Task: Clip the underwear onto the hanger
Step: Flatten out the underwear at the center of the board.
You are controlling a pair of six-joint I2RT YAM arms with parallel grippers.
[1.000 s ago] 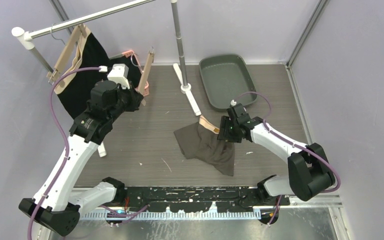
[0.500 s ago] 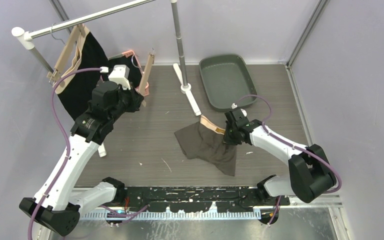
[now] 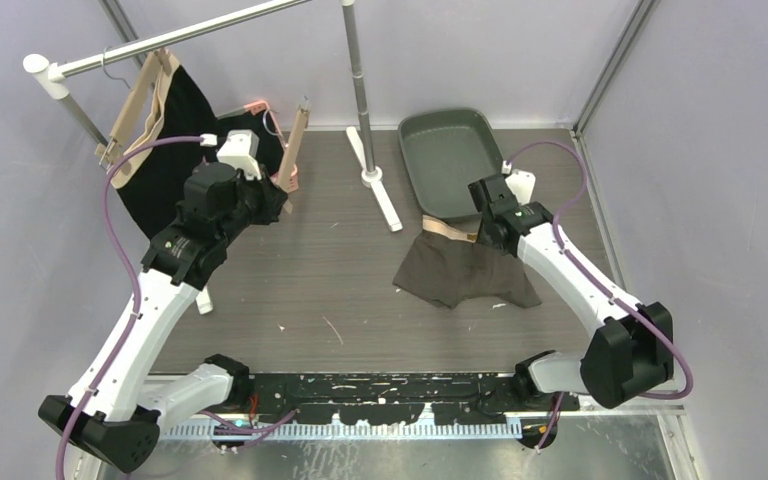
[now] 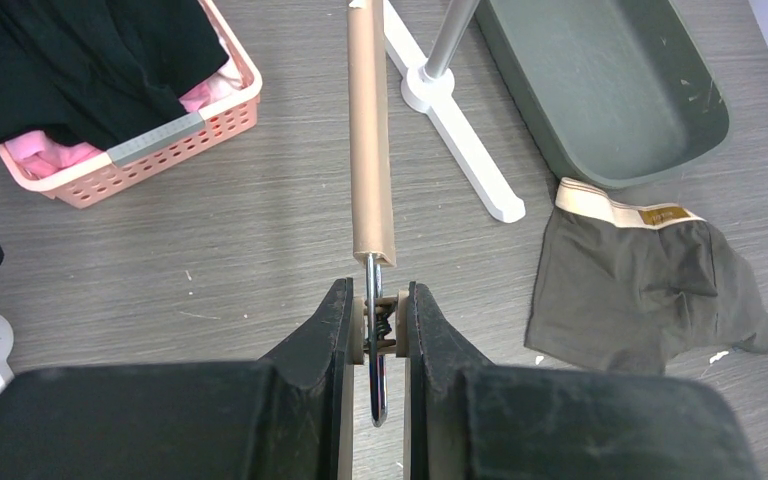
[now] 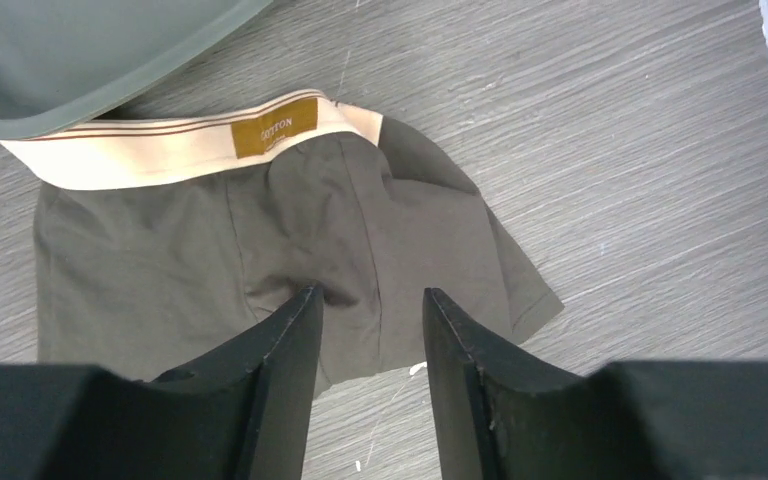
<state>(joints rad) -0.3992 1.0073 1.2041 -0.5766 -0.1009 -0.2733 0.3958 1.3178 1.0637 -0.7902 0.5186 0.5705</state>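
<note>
Now the underwear (image 3: 465, 272), olive-brown with a cream waistband, is lying flat right of centre; my right jaws are hanging part-open over it, my left jaws pinching the hanger (image 4: 370, 130) by its clip.

Both arms share 1 build: white tube links joined by bulky black joint housings. The left arm (image 3: 145, 320) trails a purple cable (image 3: 107, 205) at the left of the frame. The right arm (image 3: 572, 285) has its own at upper right. Each wrist carries a white camera block (image 3: 237, 150). The left pincer (image 4: 377, 295) and right pincer (image 5: 370, 295) each have 2 matte black, tapering fingers (image 5: 280, 350).
</note>
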